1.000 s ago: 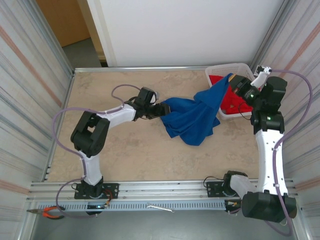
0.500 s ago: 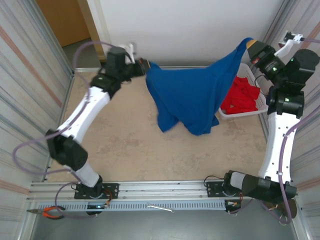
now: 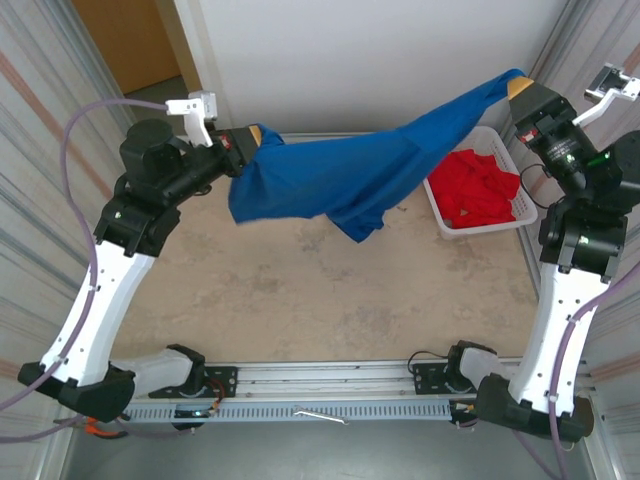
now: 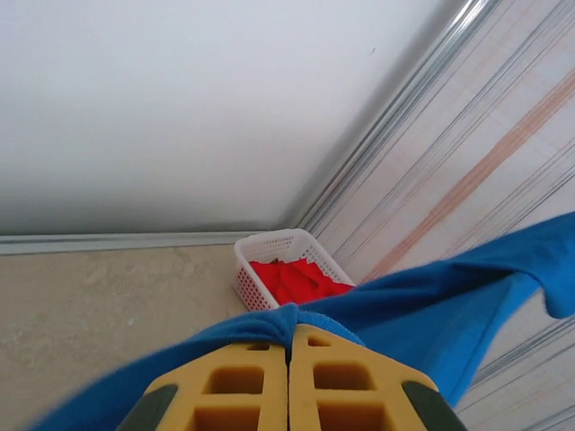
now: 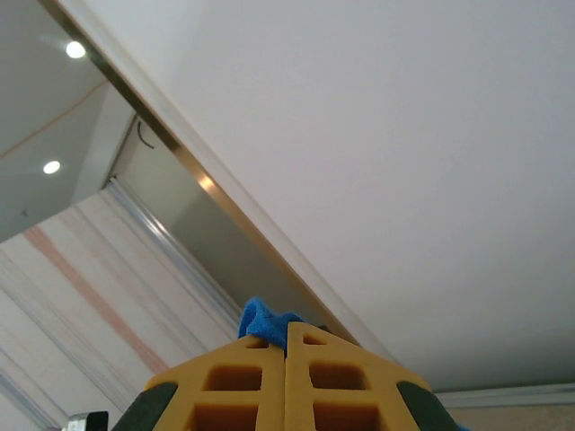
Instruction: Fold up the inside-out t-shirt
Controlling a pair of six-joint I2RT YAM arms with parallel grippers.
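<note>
A: Counted what, starting from the left?

B: Counted two white robot arms and two yellow-fingered grippers. Found the left gripper (image 3: 256, 133) raised above the table's far left, clamped tight onto one edge of the single royal-blue soft cotton t-shirt (image 3: 340, 175). Saw blue cloth bunched over its meeting fingertips in the left wrist view.

A: And further right?

B: Saw the t-shirt lifted clear of the table, stretched as a sagging band between both grippers, with loose folds drooping from its middle and left part. Found the right gripper (image 3: 518, 88) raised at the far right, pinched shut onto the shirt's other end, with a blue tuft poking past its fingertips in the right wrist view. Spotted below it one white plastic mesh basket (image 3: 490, 227) in the far right corner, holding one crumpled red garment (image 3: 480, 185).

A: Noted what of the surface and the room?

B: Noted one beige marbled tabletop (image 3: 300, 290) and one aluminium rail (image 3: 330, 372) along its near edge, carrying both arm bases. Made out one plain white back wall (image 3: 380, 60), two striped side panels (image 3: 40, 150), left and right, and one brown wooden door (image 3: 120, 35) beyond the far left corner.
</note>
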